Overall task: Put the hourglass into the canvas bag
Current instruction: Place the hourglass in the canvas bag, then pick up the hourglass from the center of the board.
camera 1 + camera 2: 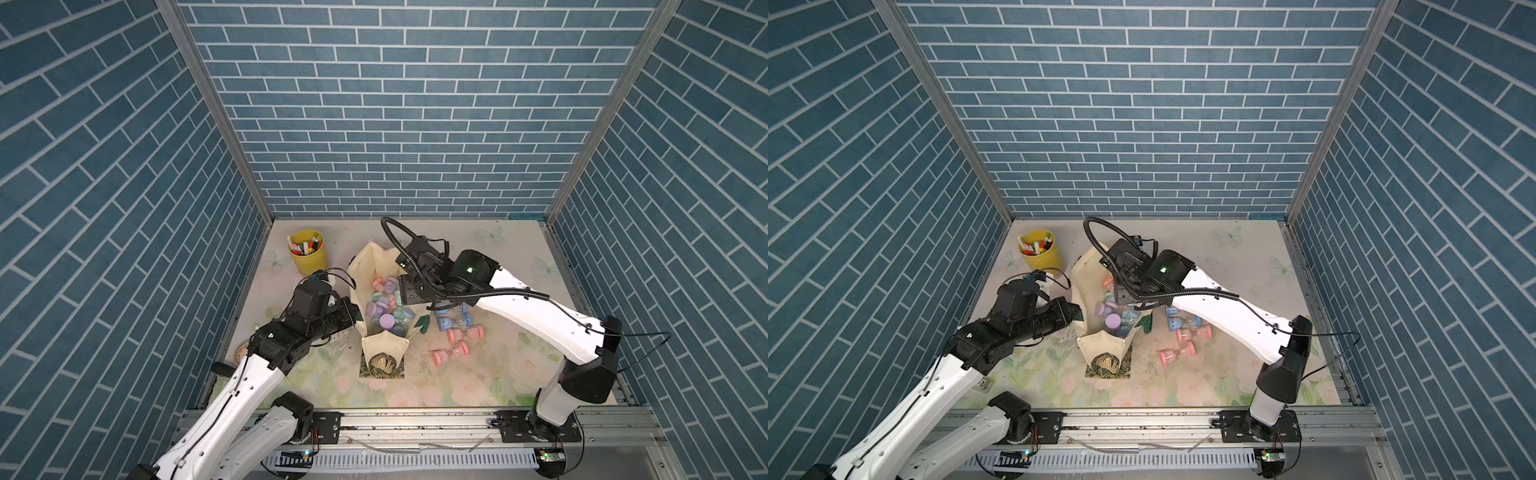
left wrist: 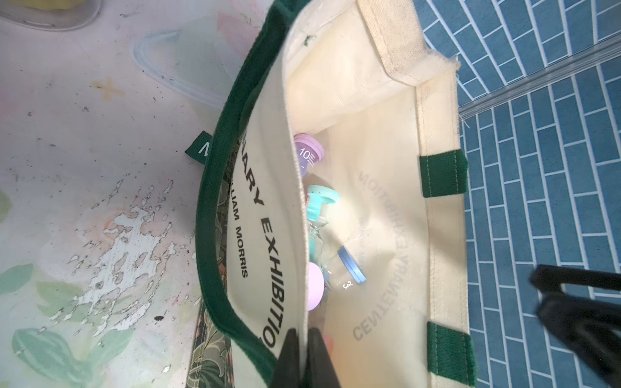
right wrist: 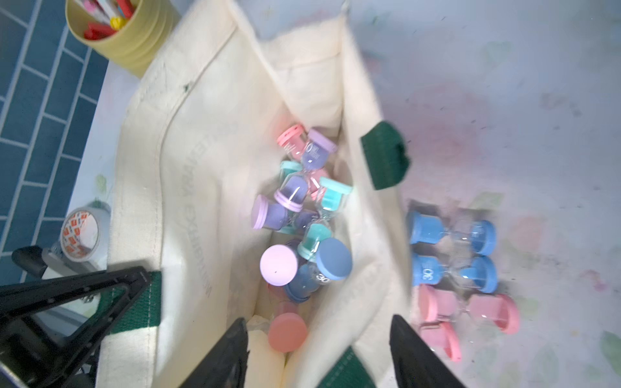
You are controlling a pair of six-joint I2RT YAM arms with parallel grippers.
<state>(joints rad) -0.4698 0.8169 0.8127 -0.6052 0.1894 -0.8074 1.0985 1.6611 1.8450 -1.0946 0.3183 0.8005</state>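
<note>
The bag (image 1: 368,266) is standing open near the middle of the table (image 1: 498,374), and a heap of hourglasses (image 1: 388,303) is lying inside it. The left gripper (image 2: 302,331) is pinching the bag's rim on the side facing the left edge, jaws closed tight on the cloth. The right gripper (image 3: 318,319) is hanging over the mouth with its jaws well apart and holding nothing; a pink hourglass (image 3: 287,331) is lying in the bag just under them.

Four loose hourglasses (image 1: 455,332), two blue and two pink, are lying just beside the bag toward the right edge. A pen cup (image 1: 308,253) is sitting near the far left corner.

In both top views the right wrist is covering its own jaws and part of the heap. The right wrist view is blurring, yet it is showing a tape roll (image 3: 82,233) beside the bag. In the left wrist view the bag's wall is hiding most of the heap, and a clear lid (image 2: 181,70) is lying on the table.
</note>
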